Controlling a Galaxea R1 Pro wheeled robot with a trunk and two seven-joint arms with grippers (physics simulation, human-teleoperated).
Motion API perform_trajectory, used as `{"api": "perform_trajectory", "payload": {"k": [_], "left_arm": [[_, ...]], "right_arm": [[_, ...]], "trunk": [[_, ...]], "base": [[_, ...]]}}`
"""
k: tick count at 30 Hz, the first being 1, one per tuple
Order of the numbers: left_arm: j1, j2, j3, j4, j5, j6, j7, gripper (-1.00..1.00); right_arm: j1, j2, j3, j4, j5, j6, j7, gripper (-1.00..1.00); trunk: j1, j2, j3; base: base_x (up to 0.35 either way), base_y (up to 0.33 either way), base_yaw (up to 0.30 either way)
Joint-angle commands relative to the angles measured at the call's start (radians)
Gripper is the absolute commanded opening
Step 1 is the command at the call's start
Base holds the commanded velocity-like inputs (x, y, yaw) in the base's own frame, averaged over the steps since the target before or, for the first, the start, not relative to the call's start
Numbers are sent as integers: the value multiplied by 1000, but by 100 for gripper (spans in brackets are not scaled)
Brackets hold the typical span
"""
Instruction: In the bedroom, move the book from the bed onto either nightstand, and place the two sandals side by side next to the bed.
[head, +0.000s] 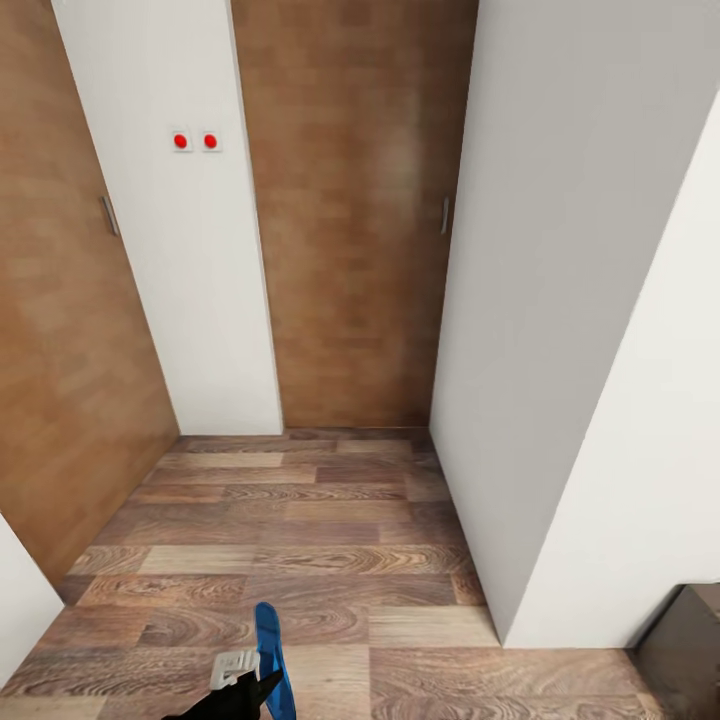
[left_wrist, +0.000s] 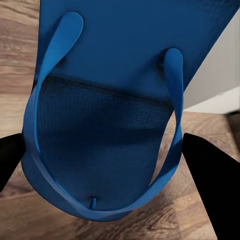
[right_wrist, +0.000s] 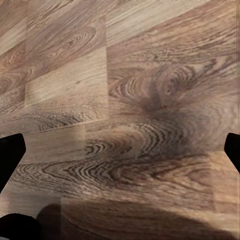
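One bright blue sandal (head: 268, 645) hangs above the wood-plank floor at the bottom of the head view, with my left gripper (head: 243, 682) shut on it. In the left wrist view the sandal (left_wrist: 125, 75) shows its sole and thin blue straps, with a black finger (left_wrist: 207, 175) at each side of it. My right gripper (right_wrist: 120, 150) is open over bare floor planks, with nothing between its fingers. The book, the bed, the nightstand and the other sandal are out of view.
A short hallway lies ahead. White walls (head: 560, 300) stand on the right and a white panel (head: 180, 250) bears two red buttons (head: 195, 141). Brown wooden doors (head: 350, 200) close the end and left side. A dark brown furniture corner (head: 690, 640) sits at lower right.
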Motion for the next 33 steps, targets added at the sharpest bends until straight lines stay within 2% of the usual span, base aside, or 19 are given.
{"api": "perform_trajectory", "payload": {"k": [1, 33], "left_arm": [[-1, 0, 6, 1, -4, -4, -5, -100], [-1, 0, 6, 1, -3, -4, -5, -100]], "right_arm": [[-1, 0, -3, 0, -9, 10, 5, 100], [-1, 0, -3, 0, -8, 7, 4, 100]], "trunk": [[0, 0, -1], [0, 0, -1]], "base": [[0, 0, -175], [0, 0, -131]]}}
